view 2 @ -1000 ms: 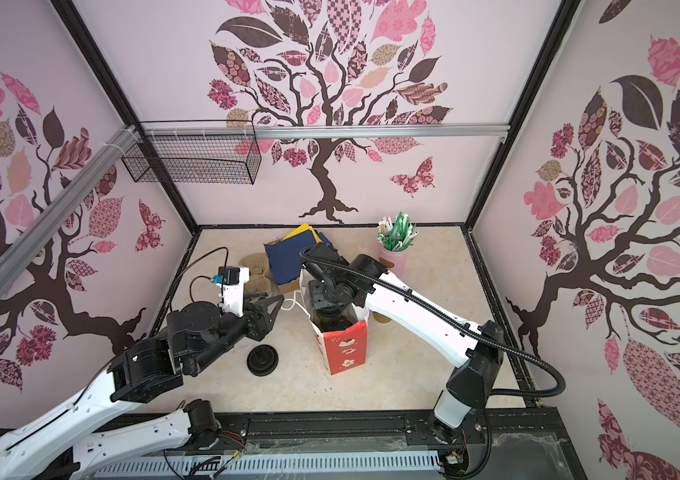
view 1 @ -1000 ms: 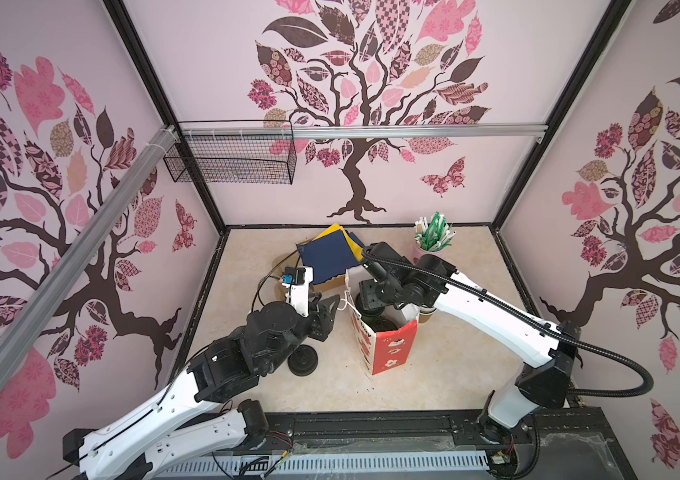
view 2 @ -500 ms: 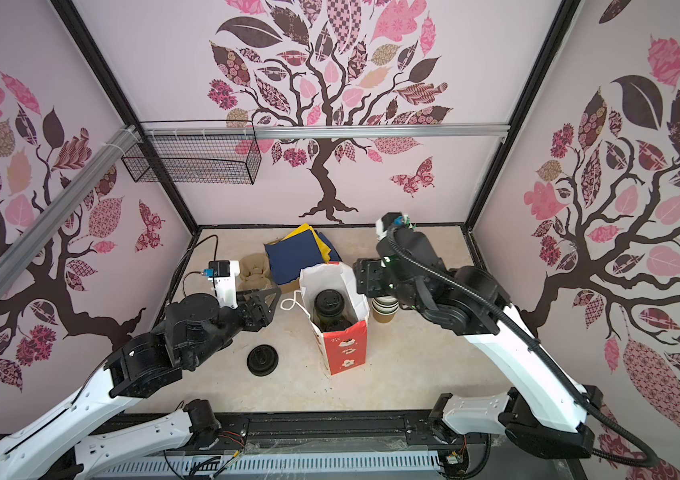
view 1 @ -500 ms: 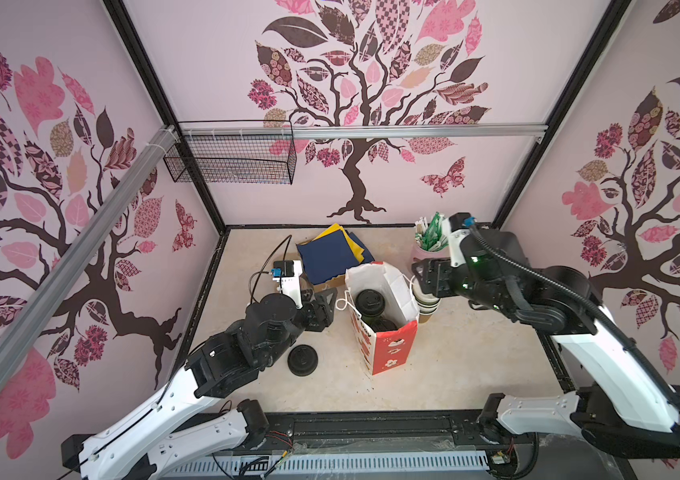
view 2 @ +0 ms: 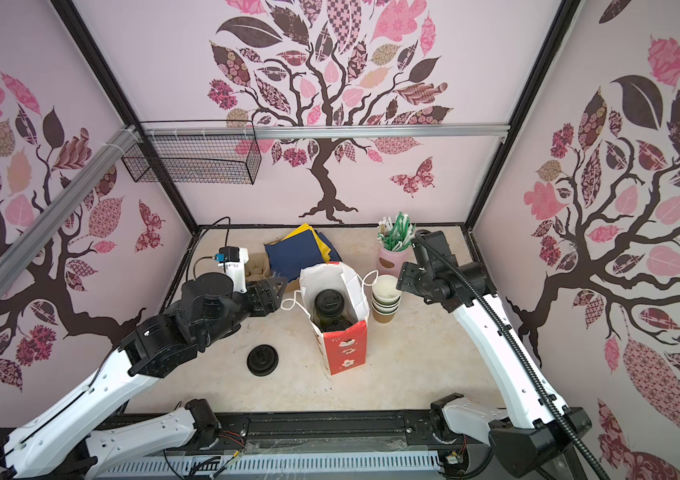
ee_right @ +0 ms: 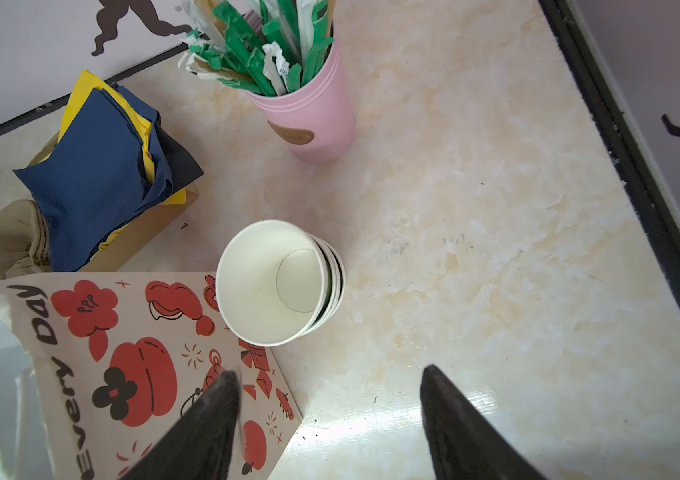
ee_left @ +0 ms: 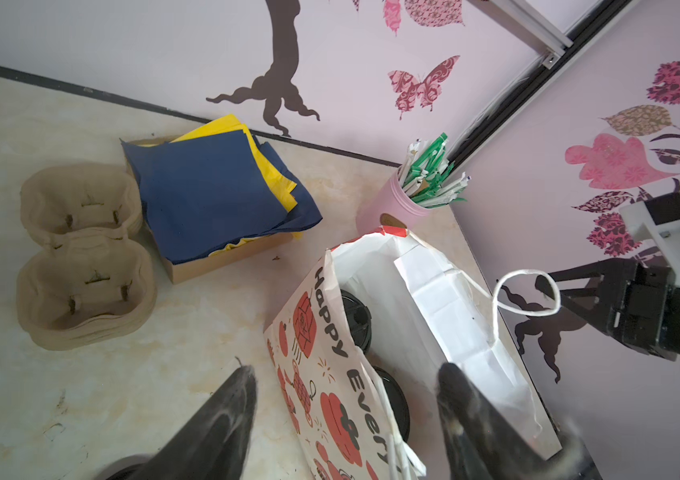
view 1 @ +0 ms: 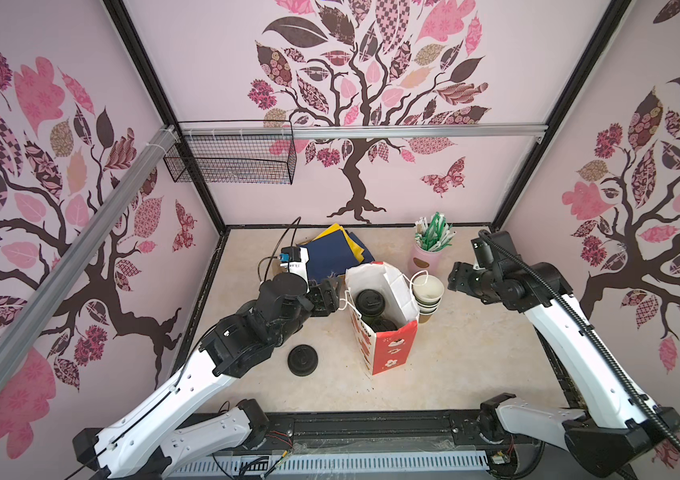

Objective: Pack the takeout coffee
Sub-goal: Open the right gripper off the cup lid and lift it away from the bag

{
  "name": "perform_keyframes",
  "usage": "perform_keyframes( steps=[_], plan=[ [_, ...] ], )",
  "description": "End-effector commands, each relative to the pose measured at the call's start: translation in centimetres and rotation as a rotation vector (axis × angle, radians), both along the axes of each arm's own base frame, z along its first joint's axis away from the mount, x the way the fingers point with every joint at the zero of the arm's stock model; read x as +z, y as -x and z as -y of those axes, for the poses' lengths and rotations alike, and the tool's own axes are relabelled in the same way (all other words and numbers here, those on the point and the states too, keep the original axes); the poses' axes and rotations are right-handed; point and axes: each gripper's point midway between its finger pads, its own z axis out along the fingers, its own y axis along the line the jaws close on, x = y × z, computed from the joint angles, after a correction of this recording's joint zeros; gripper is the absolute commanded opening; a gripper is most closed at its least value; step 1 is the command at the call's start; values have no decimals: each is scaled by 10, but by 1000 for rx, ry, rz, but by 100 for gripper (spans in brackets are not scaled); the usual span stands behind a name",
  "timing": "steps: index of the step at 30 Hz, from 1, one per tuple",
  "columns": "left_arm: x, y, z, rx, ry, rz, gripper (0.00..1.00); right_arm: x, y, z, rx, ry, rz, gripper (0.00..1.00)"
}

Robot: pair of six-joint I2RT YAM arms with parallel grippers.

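Red and white paper makes the bag [view 1: 390, 347]. It stands up in the middle of the table [view 1: 475, 353] with its top open. The takeout coffee is inside the bag, as two cups with round black lids. One cup [view 1: 369, 301] sits at the far end of the bag. The other cup [view 1: 382, 326] sits at the near end, lower down, and only part of its lid shows.

The left gripper [view 1: 324, 295] is just to the left of the bag, by its far corner. Its two fingers are spread apart and hold nothing. In the left wrist view, the printed side of the bag shows between the fingers [ee_left: 230, 399]. I cannot tell if they touch the paper.

The right gripper [view 1: 456, 280] is off to the right, near a stack of empty cups [view 1: 427, 291] with white insides. Its fingers are also spread apart with nothing in them. The stack stands just beside the right side of the bag.

A loose black lid [view 1: 303, 360] lies flat on the table, near and to the left of the bag. A pink cup of straws [view 1: 424, 259] stands at the far side. Blue and yellow napkins [view 1: 336, 253] lie in a box to its left. Brown cup trays [ee_left: 80, 249] sit left of the napkins.
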Motion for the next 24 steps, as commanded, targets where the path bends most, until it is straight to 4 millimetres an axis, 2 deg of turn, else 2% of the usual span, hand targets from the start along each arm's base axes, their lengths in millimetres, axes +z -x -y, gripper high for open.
perform_keyframes(
  steps=[1,6,9,14,17,21,24],
  plan=[
    [16,-3,-6,5,66,-17,71,10,-21,-6,-9,-43,73,71],
    [18,-16,-15,30,66,-4,71,8,-50,-3,1,-80,90,69],
    [18,-24,-16,30,32,37,71,15,-71,-1,17,-131,135,67],
    [20,-34,-13,7,-32,125,71,30,-105,-2,61,-74,222,67],
    [20,-41,-14,13,-86,162,72,33,-127,-2,70,-31,223,65],
    [29,-54,-15,49,-128,233,72,38,-161,-9,102,-6,226,61],
    [34,-66,-13,78,-143,265,72,37,-188,-7,79,15,227,57]
  ],
)
